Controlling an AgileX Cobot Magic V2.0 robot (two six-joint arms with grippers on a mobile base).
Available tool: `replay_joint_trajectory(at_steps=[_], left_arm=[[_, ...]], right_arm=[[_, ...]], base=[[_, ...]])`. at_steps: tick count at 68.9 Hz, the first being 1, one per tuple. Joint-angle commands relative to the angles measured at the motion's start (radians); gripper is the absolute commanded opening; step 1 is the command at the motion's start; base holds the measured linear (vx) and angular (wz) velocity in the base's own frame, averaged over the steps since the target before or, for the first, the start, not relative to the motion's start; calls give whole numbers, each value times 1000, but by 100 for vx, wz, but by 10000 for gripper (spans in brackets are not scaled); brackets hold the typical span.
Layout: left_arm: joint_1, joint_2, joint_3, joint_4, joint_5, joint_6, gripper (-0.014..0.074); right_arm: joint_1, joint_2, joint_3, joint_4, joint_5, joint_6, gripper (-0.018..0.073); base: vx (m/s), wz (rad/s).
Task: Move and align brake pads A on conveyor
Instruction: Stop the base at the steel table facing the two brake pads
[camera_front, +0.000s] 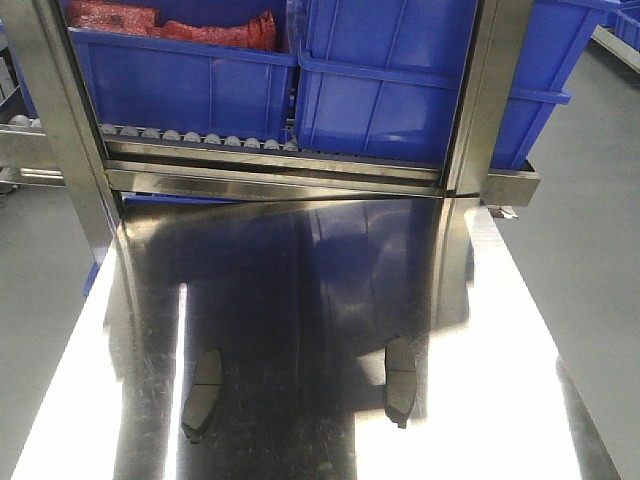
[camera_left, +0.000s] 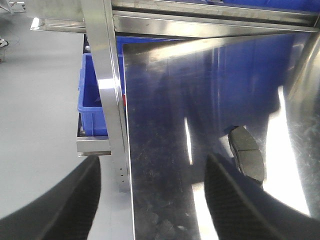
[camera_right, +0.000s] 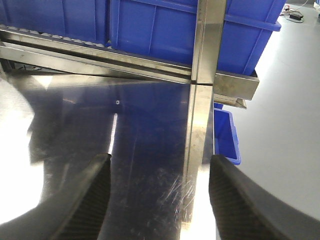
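Two brake pads lie on the shiny steel tabletop (camera_front: 300, 300) in the front view, one at the near left (camera_front: 205, 392) and one at the near right (camera_front: 400, 378), both flat and lengthwise. The left wrist view shows a grey pad (camera_left: 247, 152) with a centre groove just beyond and right of the right finger (camera_left: 235, 200). My left gripper (camera_left: 152, 165) is open over the table's left edge, holding nothing. My right gripper (camera_right: 160, 160) is open above the tabletop near its right edge, also holding nothing, with no pad in its view. The conveyor is behind the table.
Blue bins (camera_front: 400, 80) stand on a small-roller rack (camera_front: 200, 137) behind the table, between two steel posts (camera_front: 60, 120) (camera_front: 485, 100). A red bag (camera_front: 210, 30) lies in the left bin. Another blue bin (camera_left: 92, 105) sits below the table's left side, and grey floor lies beyond both edges.
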Motion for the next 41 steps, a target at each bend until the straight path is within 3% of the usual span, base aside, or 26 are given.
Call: replay_joint_trajectory(at_steps=[1, 41], left_arm=[[-4, 11, -20, -11, -66, -4, 425], [-4, 11, -20, -11, -66, -4, 425]], right_arm=[[-6, 11, -24, -4, -73, -8, 414], [-6, 11, -24, -4, -71, -8, 414]], base=[[0, 0], [0, 0]])
